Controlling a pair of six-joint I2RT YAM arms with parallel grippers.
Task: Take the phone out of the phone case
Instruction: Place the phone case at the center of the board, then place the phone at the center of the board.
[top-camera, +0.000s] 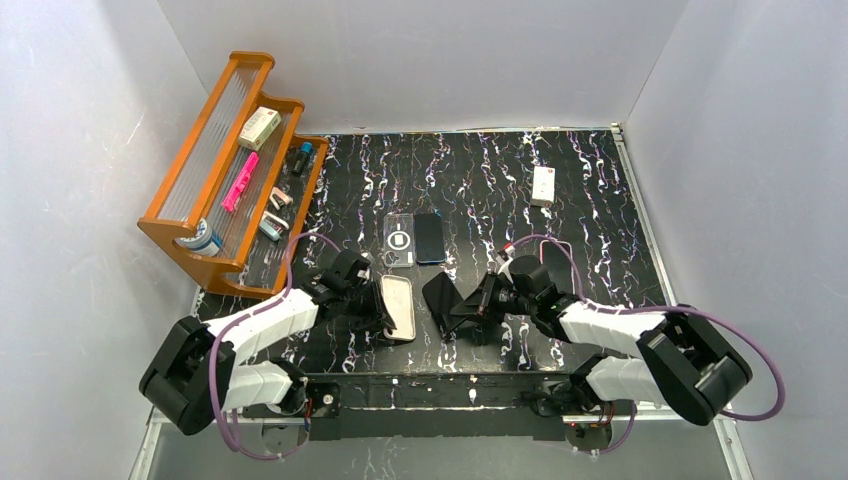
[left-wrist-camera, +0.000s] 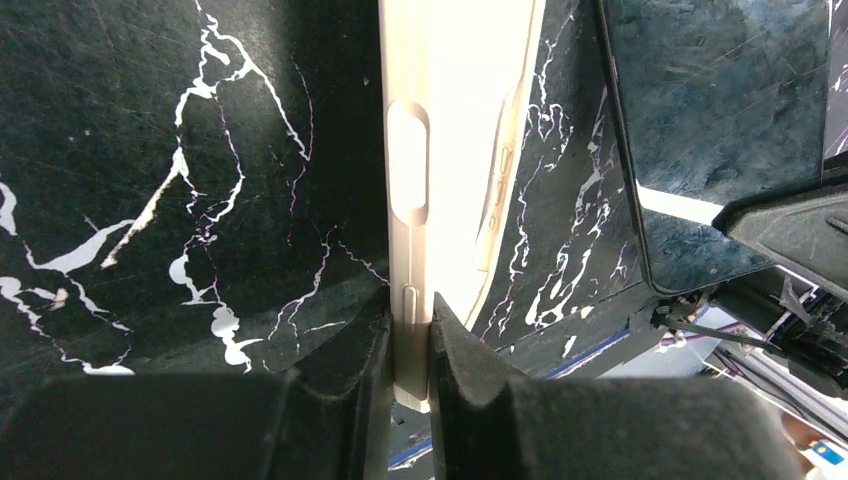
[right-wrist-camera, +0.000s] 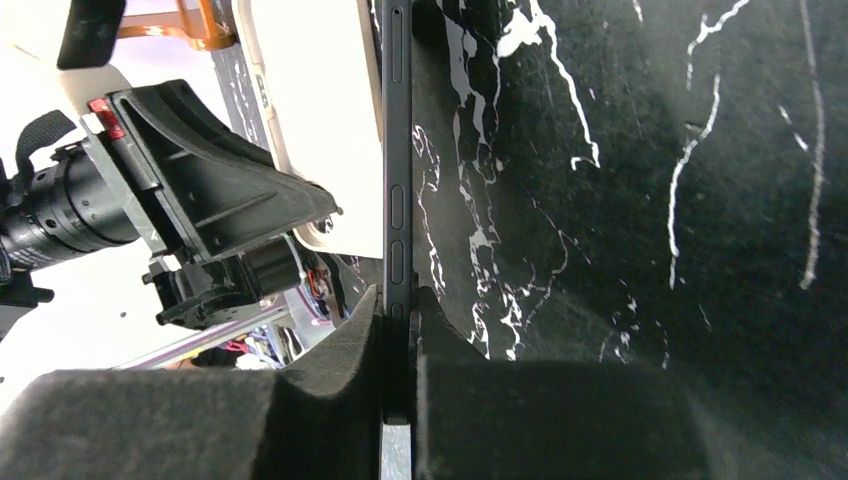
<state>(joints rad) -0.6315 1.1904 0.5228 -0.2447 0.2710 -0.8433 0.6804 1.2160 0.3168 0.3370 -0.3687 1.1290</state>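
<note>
Two grippers each held one piece near the front edge of the counter (top-camera: 590, 250). The left gripper (left-wrist-camera: 410, 345) was closed tight on one long wall of the cream case (left-wrist-camera: 420, 150), one finger inside and one outside, just below the side-button cutout. The case had nothing in it. The right gripper (right-wrist-camera: 400, 345) was clamped on the black phone (right-wrist-camera: 397, 150), pinching it front and back just under the side buttons. The phone was out of the case and held tilted just right of it. A gap showed between them in the top view, so they were not touching. Whether either piece rested on the counter could not be told. Further back a clear case (top-camera: 399, 240) with a ring mark lay flat, with a second phone (top-camera: 431, 238) right beside it. A white box (top-camera: 543, 185) lay toward the far right. An orange shelf (top-camera: 200, 180) stood at the left with small items on it.
</note>
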